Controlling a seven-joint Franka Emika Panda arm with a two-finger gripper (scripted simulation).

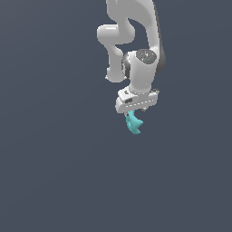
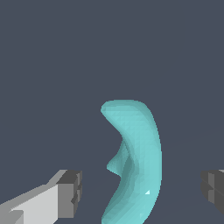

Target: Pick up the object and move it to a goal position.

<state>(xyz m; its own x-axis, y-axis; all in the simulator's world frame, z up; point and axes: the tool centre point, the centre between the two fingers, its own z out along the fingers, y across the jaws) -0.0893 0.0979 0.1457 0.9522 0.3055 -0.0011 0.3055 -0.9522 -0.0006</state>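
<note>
The object (image 1: 134,123) is a small teal curved chunk with a notch and a hooked end. In the exterior view it sits directly under the white arm's hand. In the wrist view the object (image 2: 135,162) stands between my two dark finger pads, one pad (image 2: 71,192) on one side and the other pad (image 2: 213,188) on the opposite side. Both pads stand clear of it with a gap on each side. My gripper (image 2: 142,190) is open around the object, not closed on it. In the exterior view the gripper (image 1: 133,113) has its fingertips mostly hidden behind the hand and the object.
A plain dark grey-blue surface (image 1: 54,172) fills both views. No other objects, containers or edges show.
</note>
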